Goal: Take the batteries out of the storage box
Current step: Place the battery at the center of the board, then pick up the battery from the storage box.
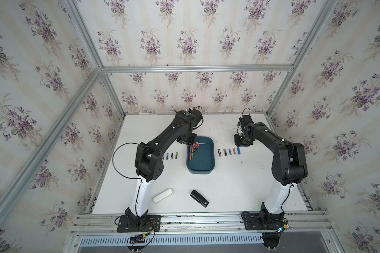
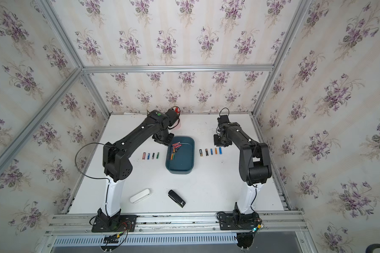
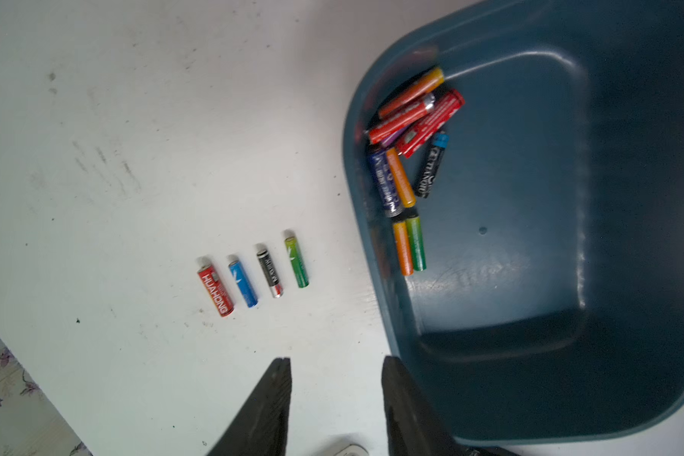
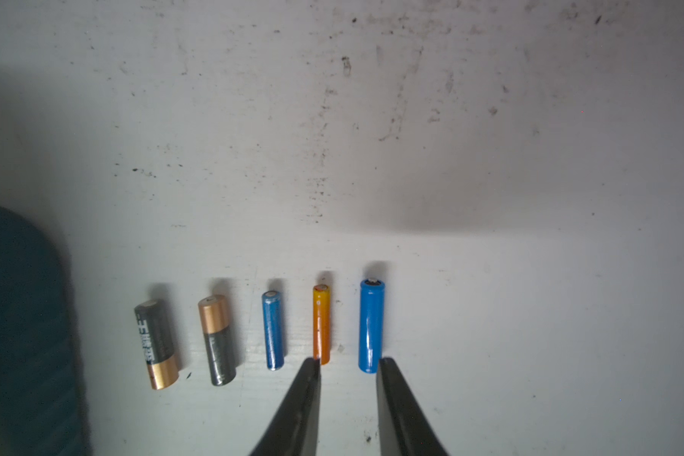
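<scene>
In both top views the storage box sits mid-table between the arms. The batteries still in it are heaped against its left wall, too small to count. The left gripper hangs at the box's far left corner, mostly hidden under its own arm, so its jaws cannot be read here. A row of four cells lies left of the box; in a top view the left elbow covers its outer end. A row of five cells lies right of the box, with the right gripper just behind it. A white case and a black stapler lie near the front edge, with bare table around them.

In the left wrist view, the left gripper stands moderately wide, with nothing between its jaws. The box is cut off by the frame.

In the right wrist view, the right gripper is narrowly parted and grips nothing. Its tips stand at the near ends of the orange cell and the blue cell. Only a blurred box corner shows, and open table lies beyond the row.
</scene>
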Controlling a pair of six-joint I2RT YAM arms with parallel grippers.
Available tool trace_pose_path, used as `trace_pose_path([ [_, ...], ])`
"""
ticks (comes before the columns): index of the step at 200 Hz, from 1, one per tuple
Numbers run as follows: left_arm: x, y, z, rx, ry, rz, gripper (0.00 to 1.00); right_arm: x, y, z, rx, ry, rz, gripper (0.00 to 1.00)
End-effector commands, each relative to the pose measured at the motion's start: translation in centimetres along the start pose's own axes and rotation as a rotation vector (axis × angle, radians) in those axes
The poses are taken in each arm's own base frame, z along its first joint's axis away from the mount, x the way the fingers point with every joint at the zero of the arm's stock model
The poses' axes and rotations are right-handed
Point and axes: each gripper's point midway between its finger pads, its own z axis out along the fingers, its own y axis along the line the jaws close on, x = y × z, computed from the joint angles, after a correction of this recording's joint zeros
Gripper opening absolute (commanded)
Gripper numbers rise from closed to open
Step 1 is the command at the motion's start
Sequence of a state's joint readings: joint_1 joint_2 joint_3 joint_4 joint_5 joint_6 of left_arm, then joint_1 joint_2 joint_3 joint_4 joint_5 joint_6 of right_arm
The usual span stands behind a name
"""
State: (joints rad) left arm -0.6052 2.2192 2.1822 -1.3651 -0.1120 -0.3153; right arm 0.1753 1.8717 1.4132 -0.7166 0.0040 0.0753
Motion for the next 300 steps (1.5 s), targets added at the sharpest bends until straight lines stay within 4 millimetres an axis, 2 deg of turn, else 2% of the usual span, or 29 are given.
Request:
trace_pose_path([
  [1,0.4,-1.1,0.9,-0.059,0.039,0.023,0.43,-0.3,0.5,-1.1,-0.022,-0.019,0.007,0.31],
  [21,0.3,-3.1,2.2,-0.067,0.057,0.062,0.43,-0.6,0.5,-1.5,-0.025,-0.025,0.005,0.31],
  [43,0.3,-4.2,3.4,-0.069,0.074,0.081,0.43,-0.8,0.7,-1.7,-0.033,-0.031,0.005,0.31],
  [138,0.7,-6.4,7.1,-0.015,0.128,0.090,0.39,-0.9,0.7,-1.9,-0.037,-0.037,0.004,0.31],
  [208,1.3,-5.9,9.0,-0.051,0.173,0.111,0.39,-1.0,0.7,-2.0,-0.038,-0.037,0.005,0.31],
  [300,1.5,-6.2,10.3,-0.039,0.192,0.106,0.38,-1.1,0.7,-2.1,-0.036,-0.036,0.005,0.30],
])
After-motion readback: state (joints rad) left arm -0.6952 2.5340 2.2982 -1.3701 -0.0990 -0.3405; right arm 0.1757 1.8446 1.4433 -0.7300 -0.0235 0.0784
